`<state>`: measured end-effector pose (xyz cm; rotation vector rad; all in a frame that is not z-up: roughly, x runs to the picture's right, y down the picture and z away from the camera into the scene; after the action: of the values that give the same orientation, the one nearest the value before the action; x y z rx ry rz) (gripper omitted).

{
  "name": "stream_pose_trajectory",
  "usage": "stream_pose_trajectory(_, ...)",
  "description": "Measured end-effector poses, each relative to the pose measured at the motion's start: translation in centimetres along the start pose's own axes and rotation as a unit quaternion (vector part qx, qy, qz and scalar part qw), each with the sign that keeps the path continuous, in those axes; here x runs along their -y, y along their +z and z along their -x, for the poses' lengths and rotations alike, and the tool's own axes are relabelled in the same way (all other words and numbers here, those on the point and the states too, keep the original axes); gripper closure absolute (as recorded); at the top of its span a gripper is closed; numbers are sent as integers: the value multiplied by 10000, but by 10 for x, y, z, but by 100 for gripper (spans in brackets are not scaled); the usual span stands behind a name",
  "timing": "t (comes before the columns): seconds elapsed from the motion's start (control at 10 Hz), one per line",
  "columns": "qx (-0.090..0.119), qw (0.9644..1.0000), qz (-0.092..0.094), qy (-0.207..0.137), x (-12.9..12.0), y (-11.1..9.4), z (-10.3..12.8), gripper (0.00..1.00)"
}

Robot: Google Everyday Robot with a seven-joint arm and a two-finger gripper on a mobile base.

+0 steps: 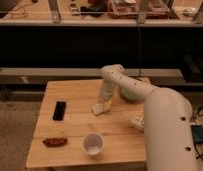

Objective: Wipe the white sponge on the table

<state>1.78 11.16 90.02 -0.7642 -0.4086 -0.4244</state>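
Off-white and soft, the white sponge (98, 108) is pressed on the surface (70, 92) near its middle, right under the gripper (102, 103). It is pinched by the closed fingers.
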Motion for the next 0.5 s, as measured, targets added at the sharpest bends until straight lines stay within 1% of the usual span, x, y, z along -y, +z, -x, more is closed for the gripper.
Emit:
stream_pose_trajectory(0.1, -5, 9999, 44, -132, -11, 3, 12, 59)
stream_pose_trajectory(0.2, 25, 9995, 60, -302, -21, 7, 30, 59)
stream_pose_trajectory(0.3, 99, 9987, 45, -503, -30, 14, 54, 59)
stream_pose_trajectory(0.4, 175, 9978, -4, -633, -33, 18, 71, 59)
stream_pose_trajectory(0.5, 301, 9961, -116, -825, -29, 22, 96, 59)
